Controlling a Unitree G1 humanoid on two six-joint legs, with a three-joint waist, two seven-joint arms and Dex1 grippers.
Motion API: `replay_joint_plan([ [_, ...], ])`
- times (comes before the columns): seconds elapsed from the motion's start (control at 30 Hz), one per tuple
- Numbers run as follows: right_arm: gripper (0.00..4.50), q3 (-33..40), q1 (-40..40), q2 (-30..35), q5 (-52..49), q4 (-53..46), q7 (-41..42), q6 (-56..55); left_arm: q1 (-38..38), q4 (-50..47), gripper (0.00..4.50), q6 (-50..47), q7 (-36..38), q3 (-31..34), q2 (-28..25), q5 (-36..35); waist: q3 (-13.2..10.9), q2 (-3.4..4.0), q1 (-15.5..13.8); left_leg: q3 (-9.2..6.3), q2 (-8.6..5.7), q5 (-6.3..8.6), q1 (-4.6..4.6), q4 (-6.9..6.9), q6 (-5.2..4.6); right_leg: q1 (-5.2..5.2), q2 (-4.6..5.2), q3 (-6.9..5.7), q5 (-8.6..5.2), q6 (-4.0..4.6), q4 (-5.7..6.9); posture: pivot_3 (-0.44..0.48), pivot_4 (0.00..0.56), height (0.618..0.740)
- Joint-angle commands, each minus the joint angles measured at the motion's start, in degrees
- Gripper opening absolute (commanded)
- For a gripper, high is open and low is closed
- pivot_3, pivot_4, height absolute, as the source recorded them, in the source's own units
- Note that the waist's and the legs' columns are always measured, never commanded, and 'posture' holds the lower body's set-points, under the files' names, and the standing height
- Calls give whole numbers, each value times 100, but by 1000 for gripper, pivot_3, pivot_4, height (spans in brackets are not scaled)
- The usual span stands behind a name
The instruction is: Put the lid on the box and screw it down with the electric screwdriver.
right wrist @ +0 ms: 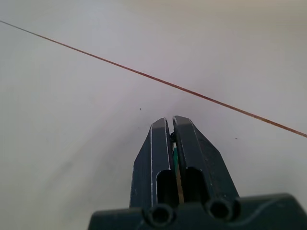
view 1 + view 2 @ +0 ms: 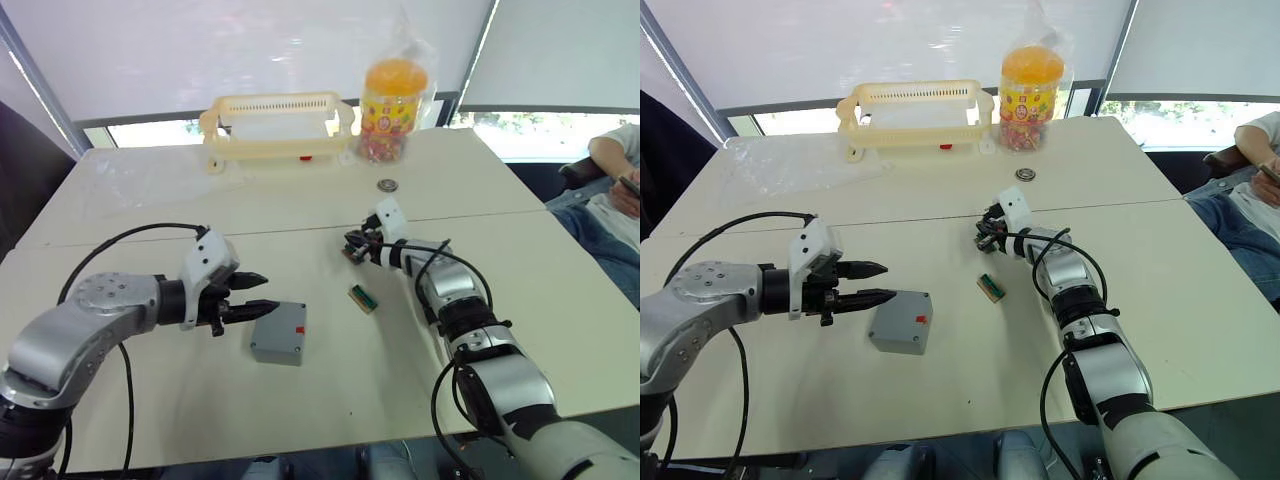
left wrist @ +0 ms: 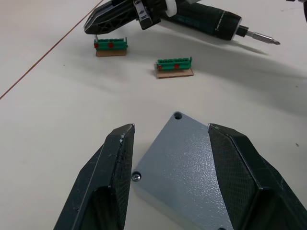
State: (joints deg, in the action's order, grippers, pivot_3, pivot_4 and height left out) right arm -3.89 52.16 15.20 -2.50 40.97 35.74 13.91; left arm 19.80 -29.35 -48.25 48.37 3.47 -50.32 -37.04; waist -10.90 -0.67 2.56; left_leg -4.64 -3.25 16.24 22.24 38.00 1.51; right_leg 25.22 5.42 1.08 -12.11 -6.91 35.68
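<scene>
We find the box (image 2: pixel 278 333) on the table (image 2: pixel 330 400) near the front edge, the lid (image 3: pixel 184 167) already seated on it, with one screw (image 3: pixel 136 176) at a corner. The left gripper (image 2: pixel 257 295) hovers at its edge, fingers apart. Beyond lie two green terminal strips (image 3: pixel 174 66). Farther off, the electric screwdriver (image 3: pixel 206 21) sits beside the right gripper (image 2: pixel 352 246), whose fingers are pinched on a green sliver (image 1: pixel 175 158). A basket (image 2: pixel 277 125) and a candy jar (image 2: pixel 393 110) stand at the far edge.

Pale table (image 2: pixel 330 380) carries the lidded grey box (image 2: pixel 279 333); a green strip (image 2: pixel 363 298); basket (image 2: pixel 278 128); jar (image 2: pixel 393 97); coin (image 2: pixel 387 185).
</scene>
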Motion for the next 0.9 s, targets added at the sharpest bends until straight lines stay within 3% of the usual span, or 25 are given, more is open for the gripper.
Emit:
replay_joint_plan([
  [0.03, 34, 140, 112, 33, -129, -418, 11, 18, -20, -45, 2470, 119, 10, 59, 16, 15, 0, 0, 0, 0, 0, 0, 0, 0, 0, 1, 0, 0, 0, 0, 3, 0, 150, 740],
  [0.27, 34, 219, 122, 55, -232, -948, -16, 145, -104, -11, 2470, 170, 43, 82, 27, 55, 0, 0, 0, 0, 1, 1, 0, 0, -2, 6, 0, 2, 0, 0, 12, 0, 150, 740],
  [0.37, 34, 167, -197, 151, -561, -2110, 429, 544, -151, 63, 2470, 222, 124, 100, -54, 108, 0, 0, -5, 0, 2, 2, 1, 0, -4, 11, 0, 3, 0, 1, 19, 0, 150, 740],
  [0.47, 34, -92, -975, 328, -1128, -3912, 994, 1208, -271, 183, 2470, 290, 268, 167, -210, 163, 0, 0, -20, -4, 5, 4, 5, 1, -8, 13, 0, 0, -1, 1, 20, 0, 150, 740],
  [0.6, 34, -386, -1739, 374, -1385, -5193, 986, 1794, -473, 137, 2470, 302, 516, 324, -466, 102, 1, -1, -15, -3, 5, 5, 5, 2, -9, 12, 2, 1, -1, 0, 22, 0, 150, 740],
  [0.9, 34, -917, -2396, 272, -1415, -5900, 766, 2047, -901, 25, 2470, 358, 658, 582, -714, 124, 1, 0, -29, -3, 6, 4, 1, 5, -8, 13, 2, 1, -2, 4, 36, 0, 150, 740],
])
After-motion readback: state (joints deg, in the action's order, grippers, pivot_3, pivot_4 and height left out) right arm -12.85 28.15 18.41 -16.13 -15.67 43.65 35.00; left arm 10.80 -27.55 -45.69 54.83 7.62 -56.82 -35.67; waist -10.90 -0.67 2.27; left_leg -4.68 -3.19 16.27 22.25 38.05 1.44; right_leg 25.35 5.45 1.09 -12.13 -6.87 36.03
